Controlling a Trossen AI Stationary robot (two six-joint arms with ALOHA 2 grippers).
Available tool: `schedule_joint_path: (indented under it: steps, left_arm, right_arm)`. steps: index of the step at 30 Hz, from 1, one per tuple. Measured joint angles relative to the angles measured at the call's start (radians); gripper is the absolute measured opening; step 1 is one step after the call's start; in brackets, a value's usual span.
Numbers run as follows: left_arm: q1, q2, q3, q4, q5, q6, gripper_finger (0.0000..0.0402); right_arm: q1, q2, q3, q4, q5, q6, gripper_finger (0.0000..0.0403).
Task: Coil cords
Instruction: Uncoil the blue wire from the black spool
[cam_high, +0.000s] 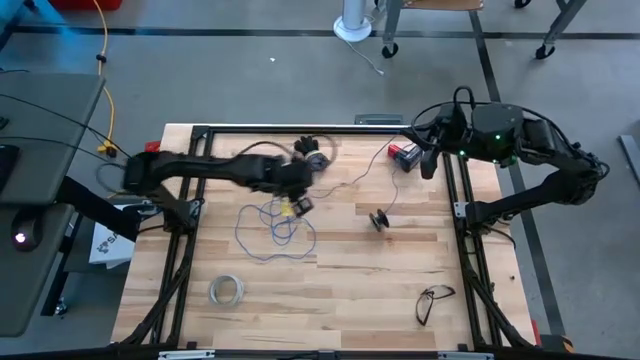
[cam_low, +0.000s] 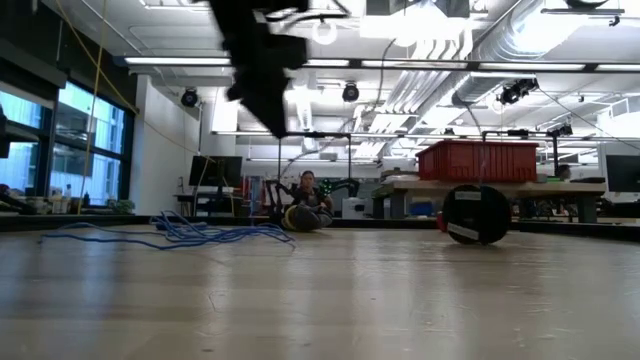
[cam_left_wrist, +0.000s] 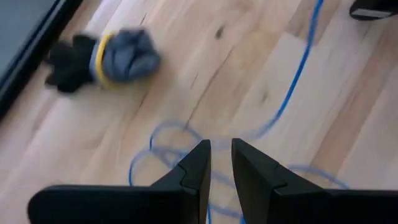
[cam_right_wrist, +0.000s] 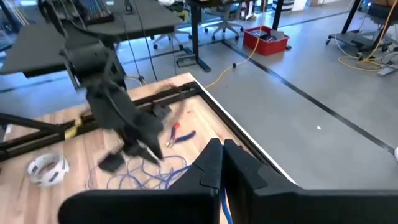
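The cord is a thin blue wire (cam_high: 275, 232) lying in loose loops on the wooden table, left of the middle; it also shows in the low view (cam_low: 200, 235). A small dark spool (cam_high: 380, 220) stands on its rim to the right of the loops (cam_low: 478, 213). My left gripper (cam_high: 297, 205) hangs above the far side of the loops, pointing steeply down. Its fingers (cam_left_wrist: 221, 158) are a narrow gap apart with nothing between them. My right gripper (cam_high: 428, 165) waits shut (cam_right_wrist: 222, 152), high over the table's far right corner.
A grey and black bundle with a yellow band (cam_left_wrist: 118, 56) lies at the far edge. A red box (cam_high: 403, 153) sits far right, a whitish tape ring (cam_high: 227, 290) near left, glasses (cam_high: 432, 300) near right. Pliers (cam_right_wrist: 180, 134) lie beside the loops. A black frame (cam_high: 280, 130) rims the table.
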Motion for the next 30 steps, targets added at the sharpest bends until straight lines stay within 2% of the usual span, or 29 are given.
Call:
schedule_joint_path:
  steps: [3, 7, 10, 12, 15, 21, 26, 30]
  left_arm:
    - [-0.018, -0.148, -0.159, 0.019, 0.024, -0.073, 0.0060]
    - [-0.044, -0.353, -0.217, 0.054, 0.050, -0.149, 0.0060]
    - [-0.050, -0.453, -0.209, 0.266, 0.049, -0.113, 0.0060]
    - [-0.034, -0.470, -0.188, 0.409, 0.050, -0.057, 0.0060]
    - [0.000, -0.423, -0.119, 0.483, 0.086, 0.022, 0.0060]
    - [0.044, -0.229, 0.062, 0.539, 0.222, 0.150, 0.0082]
    - [0.049, -0.087, 0.185, 0.556, 0.244, 0.205, 0.0126]
    - [0.049, -0.035, 0.232, 0.535, 0.246, 0.202, 0.0157]
  right_arm:
    - [0.000, 0.004, 0.000, -0.022, 0.000, 0.000, 0.0000]
    - [0.000, 0.022, 0.000, -0.062, -0.004, 0.013, 0.0000]
    - [0.000, 0.053, 0.000, -0.070, -0.019, 0.027, 0.0000]
    - [0.000, 0.087, 0.000, -0.068, -0.035, 0.026, 0.0000]
    - [0.000, 0.139, 0.000, -0.066, -0.059, 0.011, 0.0000]
    - [0.002, 0.204, -0.001, -0.028, -0.098, 0.003, 0.0000]
    - [0.008, 0.218, -0.001, -0.003, -0.097, 0.006, 0.0000]
    - [0.008, 0.221, -0.001, 0.014, -0.097, 0.002, 0.0000]
